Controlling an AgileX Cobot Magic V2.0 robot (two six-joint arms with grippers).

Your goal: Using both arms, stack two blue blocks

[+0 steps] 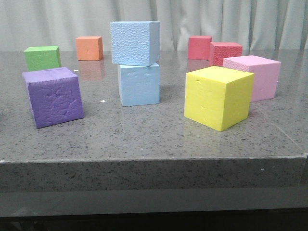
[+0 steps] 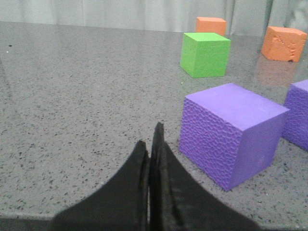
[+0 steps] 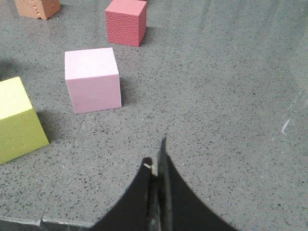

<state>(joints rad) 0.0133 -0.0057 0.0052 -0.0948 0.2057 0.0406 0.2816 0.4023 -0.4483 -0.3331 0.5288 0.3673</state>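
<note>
Neither end effector is seen in the front view, where the two blue blocks are found near the middle of the desk (image 1: 144, 139). The pebbly blue block (image 1: 134, 42) is set on top of the smoother blue block (image 1: 139, 84), resting on it but turned a little and overhanging toward the left. A purple cube (image 1: 53, 96) lies to the left of the stack, a yellow cube (image 1: 219, 96) to the right, with a pink cube (image 1: 255, 76) behind it. A green cube (image 1: 42, 57), an orange cube (image 1: 89, 48) and two red cubes (image 1: 199, 47) are placed further back, well apart from the stack.

From the left wrist view, the left end effector (image 2: 154, 144) is shown with its dark fingers pressed together and nothing held between them. It is kept low over bare desk, just beside the purple cube. Neither blue block is visible here.

From the right wrist view, the right end effector (image 3: 156, 161) is likewise shown closed on nothing, above open desk, with the pink cube and yellow cube off to one side.

The stacking step is judged to be done, since the blocks are stacked and both end effectors are clear of them. Little more seems called for than that both arms be kept away from the stack, whose offset upper block could be toppled by a knock.
</note>
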